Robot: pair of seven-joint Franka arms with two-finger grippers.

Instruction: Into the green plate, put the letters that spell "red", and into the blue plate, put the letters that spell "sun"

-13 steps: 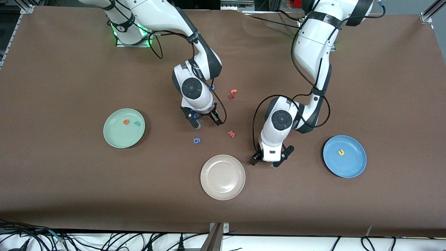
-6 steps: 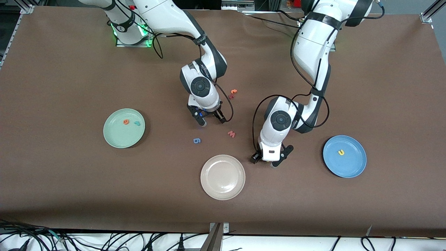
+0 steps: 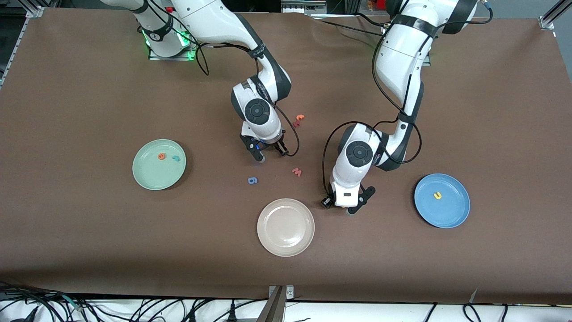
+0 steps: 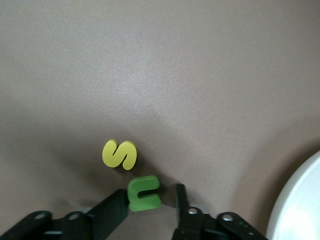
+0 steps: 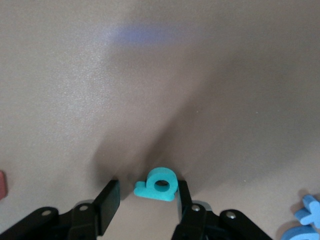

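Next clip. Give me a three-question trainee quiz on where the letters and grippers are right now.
1. True or false: the blue plate holds two letters.
2. Which letter lies between the fingers of the left gripper? A) yellow s B) green n C) pink w
3. Fill in: the right gripper straddles a teal letter, ___.
Key: 1 false, only a yellow u; 2 B; 3 teal d.

beige plate (image 4: 302, 200) cut off
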